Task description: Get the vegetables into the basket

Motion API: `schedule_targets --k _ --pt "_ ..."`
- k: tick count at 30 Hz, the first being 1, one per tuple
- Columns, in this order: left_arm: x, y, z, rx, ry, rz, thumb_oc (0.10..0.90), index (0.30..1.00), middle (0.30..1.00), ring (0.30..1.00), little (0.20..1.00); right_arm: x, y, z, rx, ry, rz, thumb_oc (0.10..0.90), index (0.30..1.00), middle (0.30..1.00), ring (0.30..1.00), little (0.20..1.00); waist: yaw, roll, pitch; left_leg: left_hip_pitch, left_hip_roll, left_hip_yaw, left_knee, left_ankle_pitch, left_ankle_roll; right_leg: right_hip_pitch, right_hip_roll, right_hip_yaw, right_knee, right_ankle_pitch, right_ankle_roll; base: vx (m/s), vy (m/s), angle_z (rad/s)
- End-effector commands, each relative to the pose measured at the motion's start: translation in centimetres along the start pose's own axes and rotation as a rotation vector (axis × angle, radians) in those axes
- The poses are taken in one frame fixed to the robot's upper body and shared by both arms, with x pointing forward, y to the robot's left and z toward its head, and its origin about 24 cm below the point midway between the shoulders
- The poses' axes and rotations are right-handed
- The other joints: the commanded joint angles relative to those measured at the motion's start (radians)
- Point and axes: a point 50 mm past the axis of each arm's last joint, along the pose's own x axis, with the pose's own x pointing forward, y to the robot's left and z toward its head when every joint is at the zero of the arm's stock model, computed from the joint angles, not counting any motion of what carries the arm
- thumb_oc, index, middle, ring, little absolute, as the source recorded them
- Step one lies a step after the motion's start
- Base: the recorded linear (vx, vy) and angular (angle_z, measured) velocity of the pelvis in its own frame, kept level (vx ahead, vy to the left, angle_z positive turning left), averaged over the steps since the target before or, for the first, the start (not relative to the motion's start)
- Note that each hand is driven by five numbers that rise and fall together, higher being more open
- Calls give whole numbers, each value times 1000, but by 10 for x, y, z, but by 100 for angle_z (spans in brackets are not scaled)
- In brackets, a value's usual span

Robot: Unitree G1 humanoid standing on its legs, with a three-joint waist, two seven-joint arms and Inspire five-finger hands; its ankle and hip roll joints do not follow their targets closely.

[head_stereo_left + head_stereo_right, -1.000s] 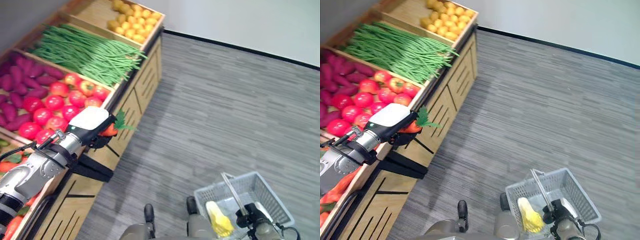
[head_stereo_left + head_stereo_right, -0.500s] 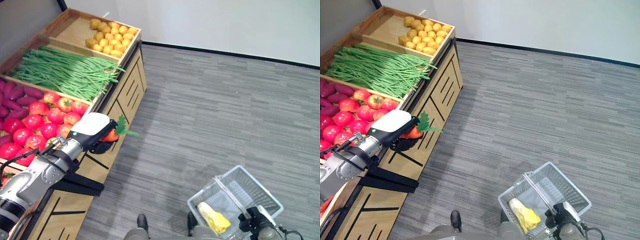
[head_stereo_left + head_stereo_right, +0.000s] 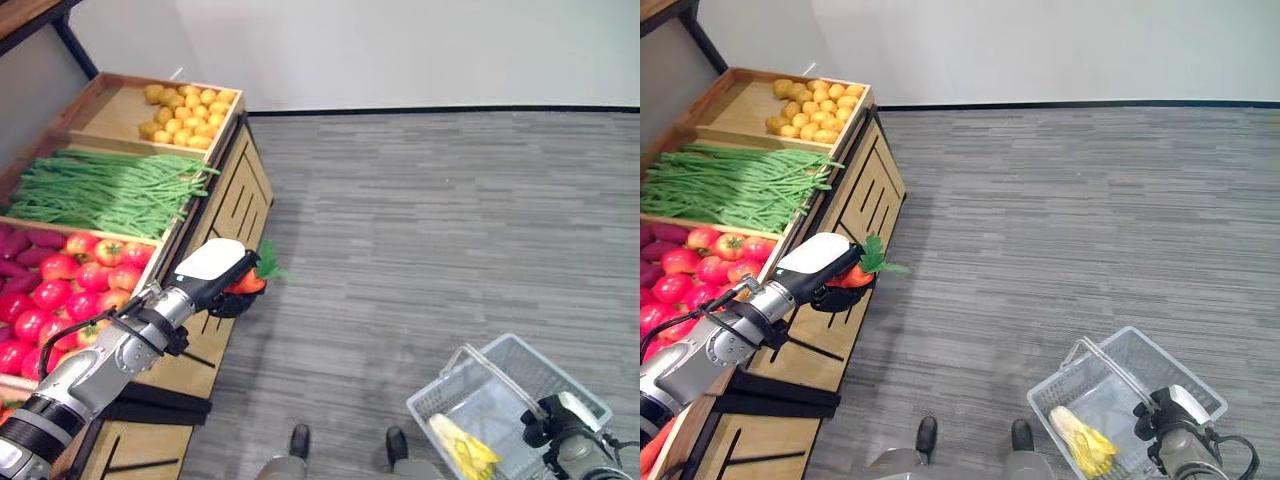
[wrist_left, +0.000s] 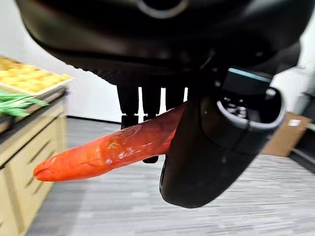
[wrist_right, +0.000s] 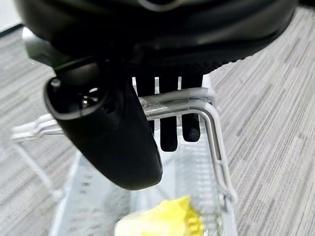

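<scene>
Gripping a carrot [image 4: 108,150], the left hand [image 3: 215,272] hangs over the grey floor [image 3: 430,220] just beside the near right edge of the wooden produce stand [image 3: 235,195]. In the left wrist view its fingers [image 4: 150,103] and thumb [image 4: 211,147] curl round the thick end of the root; the tapered orange tip projects free, glossy and slightly pitted. From the head views most of the root is hidden under the hand's white cover, and only an orange patch and the green leafy top [image 3: 875,258] are seen.

The right hand [image 3: 1168,418] sits at the near right and is partly cut off by the frame edge. In the right wrist view its fingers [image 5: 170,125] hook round the white wire handle [image 5: 197,101] of the basket [image 3: 575,385] and hold it. The basket is pale grey plastic mesh, rectangular, well apart from the carrot. Inside it lies a yellow vegetable [image 3: 1085,443], ribbed and elongated; its kind is hard to make out.

The stand has slatted light-wood sides and open trays. From far to near they hold small yellow-brown potatoes [image 3: 180,112], long thin green beans [image 3: 105,190], round red tomatoes [image 3: 70,290] and, cut off at the left edge, purple sweet potatoes [image 3: 15,245]. The floor is a striped grey carpet texture. No legible writing can be made out.
</scene>
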Motion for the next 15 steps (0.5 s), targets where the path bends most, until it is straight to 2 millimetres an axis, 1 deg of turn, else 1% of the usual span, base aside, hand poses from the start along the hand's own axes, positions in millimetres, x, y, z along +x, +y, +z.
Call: schedule_targets --k 1,2,3,4,5,6,8,9,10,11,12,13,14,15 --pt "11 59 12 37 -102 218 400 300 300 300 300 8 -52 46 -8 -190 -193 400 300 300 300 300 5 -57 -52 -33 -6 29 33 -15 -10 11 -25 -65 22 -18 46 27 151 -42" --pt "11 61 13 41 -106 220 400 300 300 300 300 8 -55 51 -2 -206 -202 400 300 300 300 300 8 -59 -55 -26 -8 41 25 -17 -7 8 -30 -57 19 -13 50 27 151 -39" --pt "11 61 13 41 -106 220 400 300 300 300 300 8 -55 51 -1 -206 -202 400 300 300 300 300 9 -60 -55 -24 -8 43 24 -16 -7 8 -30 -55 18 -13 51 13 131 -47" --pt "12 62 14 44 -115 220 400 300 300 300 300 8 -65 63 0 -245 -231 400 300 300 300 300 11 -63 -62 -14 -13 61 15 -23 -1 3 -41 -47 12 -3 61 7 123 -39" --pt "13 63 14 42 -117 223 400 300 300 300 300 8 -70 67 2 -261 -245 400 300 300 300 300 11 -65 -64 -12 -15 65 13 -26 2 0 -45 -45 10 0 64 7 123 -27" --pt "13 63 14 42 -117 223 400 300 300 300 300 8 -70 67 2 -261 -245 400 300 300 300 300 12 -65 -64 -11 -15 67 13 -26 2 0 -45 -44 10 0 65 -1 69 -11" --pt "16 65 16 44 -127 223 400 300 300 300 300 7 -85 84 -2 -314 -287 400 300 300 300 300 12 -69 -69 -7 -24 75 6 -31 8 -5 -54 -39 4 9 73 -5 95 -7" --pt "19 67 19 51 -146 222 400 300 300 300 300 5 -97 100 -6 -365 -321 400 300 300 300 300 12 -73 -76 -3 -28 80 2 -35 10 -7 -62 -38 -1 16 80 -13 131 -7" --pt "23 68 24 71 -168 219 400 300 300 300 300 0 -106 120 20 -440 -351 400 300 300 300 300 8 -76 -82 -1 -32 86 1 -41 13 -8 -68 -37 -9 23 85 -11 94 -4" --pt "23 69 24 71 -169 219 400 300 300 300 300 0 -106 120 21 -439 -351 400 300 300 300 300 8 -76 -82 -1 -32 86 1 -41 13 -8 -69 -36 -9 23 85 -17 67 -6" --pt "28 69 29 71 -196 220 400 300 300 300 300 -4 -111 136 37 -495 -370 400 300 300 300 300 5 -78 -86 0 -34 91 1 -44 13 -10 -73 -37 -12 26 88 -10 20 -4" --pt "28 69 30 72 -197 220 400 300 300 300 300 -4 -111 135 39 -494 -370 400 300 300 300 300 7 -79 -86 0 -34 91 1 -44 13 -10 -73 -37 -12 26 88 -16 31 -5" --pt "34 70 36 70 -226 223 400 300 300 300 300 -10 -115 154 60 -564 -388 400 300 300 300 300 3 -80 -90 0 -34 93 1 -45 13 -11 -75 -38 -14 27 89 0 0 0" --pt "37 69 40 68 -244 223 400 300 300 300 300 -12 -115 160 77 -585 -391 400 300 300 300 300 2 -80 -91 0 -35 93 1 -45 13 -11 -75 -39 -15 28 90 0 0 0"
